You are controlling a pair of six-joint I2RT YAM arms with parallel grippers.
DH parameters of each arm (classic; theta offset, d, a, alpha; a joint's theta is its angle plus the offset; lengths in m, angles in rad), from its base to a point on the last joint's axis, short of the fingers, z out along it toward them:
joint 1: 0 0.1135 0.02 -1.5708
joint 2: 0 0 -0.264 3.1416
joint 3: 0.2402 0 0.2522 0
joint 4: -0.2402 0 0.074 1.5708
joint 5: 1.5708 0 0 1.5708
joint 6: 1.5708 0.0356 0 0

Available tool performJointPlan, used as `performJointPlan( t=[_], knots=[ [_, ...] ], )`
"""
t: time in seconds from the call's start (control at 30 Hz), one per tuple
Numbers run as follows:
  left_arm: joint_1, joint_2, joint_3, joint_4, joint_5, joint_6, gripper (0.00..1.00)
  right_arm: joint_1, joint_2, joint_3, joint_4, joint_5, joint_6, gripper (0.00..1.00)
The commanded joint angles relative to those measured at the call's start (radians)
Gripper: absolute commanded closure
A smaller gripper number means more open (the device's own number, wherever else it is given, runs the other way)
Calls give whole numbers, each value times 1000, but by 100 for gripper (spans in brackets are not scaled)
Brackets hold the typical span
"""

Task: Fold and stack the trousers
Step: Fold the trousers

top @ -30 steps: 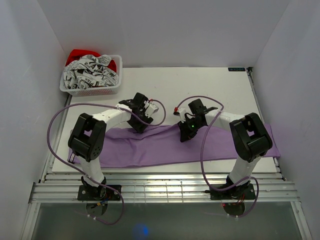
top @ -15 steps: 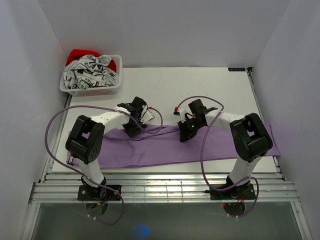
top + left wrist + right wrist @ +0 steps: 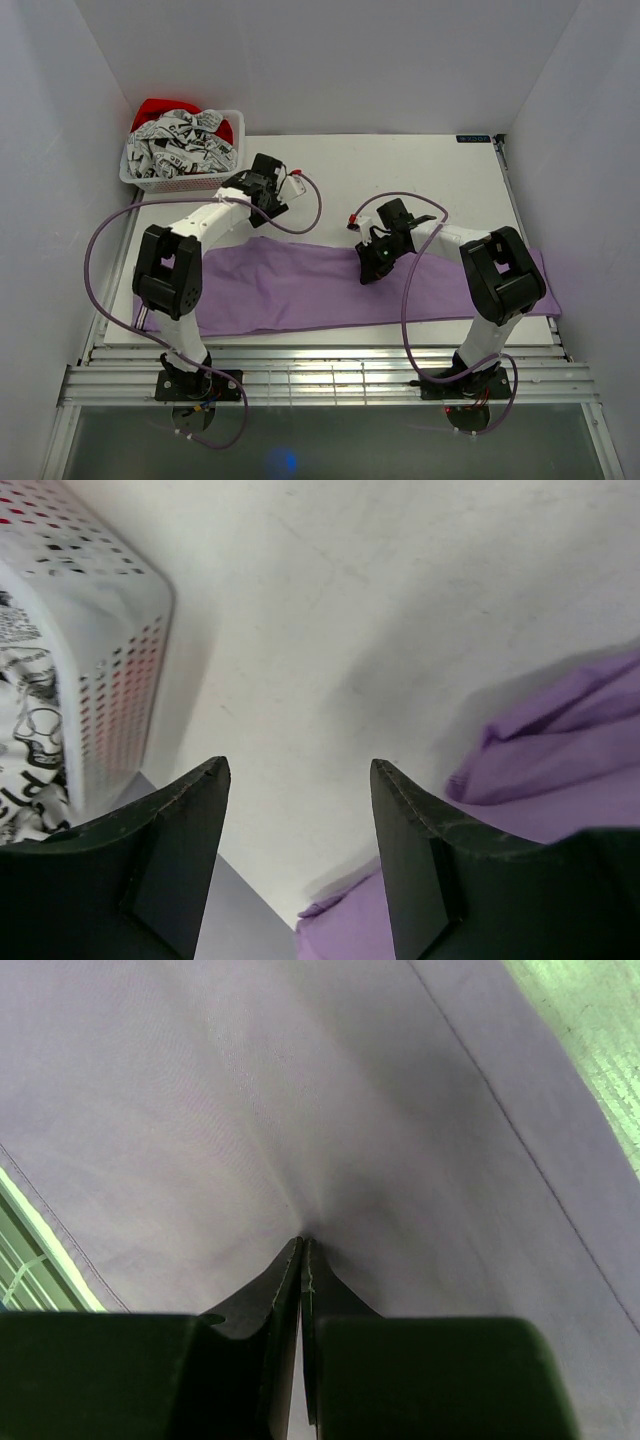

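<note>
**Top external view.** The trousers [image 3: 330, 285] are lying flat on the near half of the white table [image 3: 400, 180]. Their long axis is running left to right, roughly parallel to the table's near edge. The cloth is spanning nearly the full width of the table. Its left end is lying at the near-left corner, and its right end is reaching the table's right edge. Which end carries the waistband cannot be told from here.

The right gripper [image 3: 372, 268] is bearing down on the trousers well in from their far edge, a little right of their middle. The left gripper [image 3: 262, 182] is hanging over bare table beyond the cloth's far edge, clear of it. It is near a white perforated basket [image 3: 185, 182] in the far-left corner. The basket is holding black-and-white printed cloth [image 3: 180, 145] and something red [image 3: 165, 108].

**Left wrist view.** The left gripper [image 3: 298, 770] is holding its jaws spread, with nothing between them and bare tabletop showing through the gap. The basket [image 3: 110, 680] is appearing at the left, and a rumpled edge of the trousers [image 3: 560, 750] at the lower right.

**Right wrist view.** The right gripper [image 3: 302, 1245] is keeping its jaws clenched tip to tip on the trousers [image 3: 330, 1090]. The lilac cloth is puckering towards the pinch, and seam lines are crossing the frame diagonally.
</note>
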Motion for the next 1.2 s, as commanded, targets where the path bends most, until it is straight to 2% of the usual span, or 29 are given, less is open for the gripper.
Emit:
performJointPlan(
  t=[0.0,0.1,0.17,0.2,0.27,0.37,0.4,0.43,0.47,0.63,0.73,0.8,0.93,1.03,1.17],
  knots=[
    [48,32,92,48,-15,90,31,3,78,-63,-41,197,-55,92],
    [89,75,206,13,26,62,32,3,75,-60,-46,190,-57,92],
    [130,87,322,-68,97,-35,31,3,69,-53,-57,168,-60,92],
    [149,89,361,-183,200,-80,31,3,53,-49,-60,155,-64,92],
    [219,81,410,-312,340,-145,32,2,36,-31,-72,109,-67,92],
    [331,-9,294,-440,519,-206,34,-6,-2,15,-103,36,-86,92],
    [364,-40,195,-478,558,-206,34,-11,-16,29,-115,13,-97,91],
    [417,-70,145,-503,636,-187,34,-24,-22,41,-126,-24,-113,86],
    [466,-125,101,-530,649,-167,34,-32,-30,58,-139,-39,-118,83],
    [560,-279,-212,-543,613,-98,34,-80,-30,99,-222,-67,-175,53],
    [617,-267,-352,-463,557,-90,34,-112,-5,95,-258,-63,-196,45],
    [651,-194,-383,-364,522,-88,35,-127,24,92,-270,-37,-201,45],
    [698,-27,-334,-210,459,-113,37,-185,93,95,-265,12,-207,45],
    [709,72,-185,-152,429,-136,37,-207,147,131,-258,42,-218,45],
    [714,231,26,-155,413,-153,37,-210,220,234,-219,54,-193,44]
  ],
)
